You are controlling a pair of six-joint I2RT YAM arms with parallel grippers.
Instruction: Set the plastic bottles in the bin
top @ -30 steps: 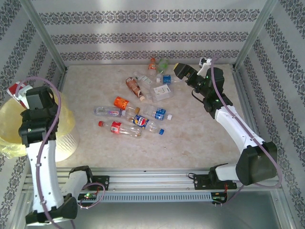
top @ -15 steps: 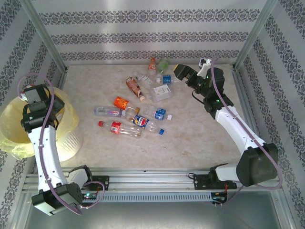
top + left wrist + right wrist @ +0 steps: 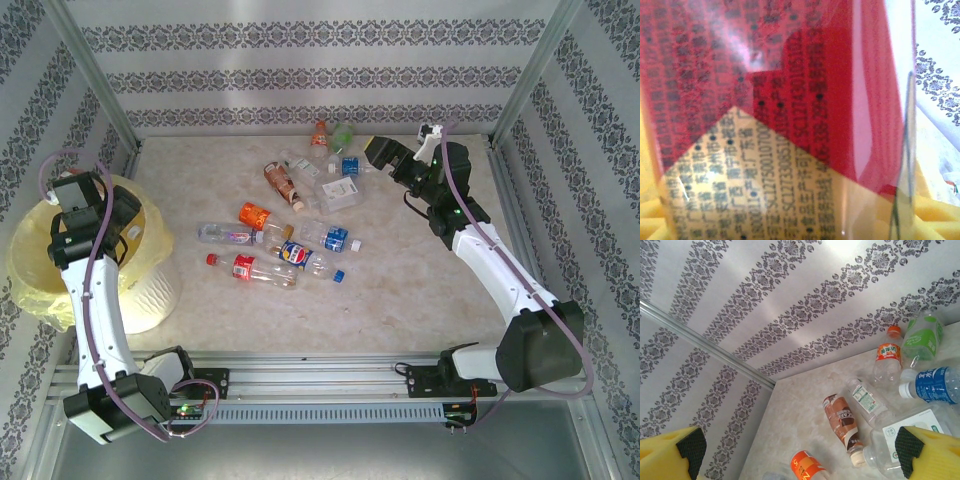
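My left gripper [image 3: 124,220] hangs over the bin [image 3: 60,285], a round bucket lined with a pale yellow bag at the table's left edge. It is letting go of a red-labelled bottle [image 3: 790,75], whose printed label sits right against the left wrist camera. My right gripper [image 3: 385,155] hovers open at the back right with nothing between its fingers [image 3: 690,446]. In front of it lie an orange-capped bottle [image 3: 888,357], a green one [image 3: 922,337], a blue one [image 3: 932,385], a brown one [image 3: 842,422] and a large clear one [image 3: 912,432]. Several more bottles [image 3: 270,245] lie mid-table.
Patterned walls and metal posts [image 3: 95,85] close in the table on three sides. The rail [image 3: 320,385] with both arm bases runs along the near edge. Bare tabletop [image 3: 420,280] lies to the right of the bottles.
My left arm has moved a little to the right over the bin, carrying the red-labelled bottle. The bin's bag has shifted. The right arm has not moved.
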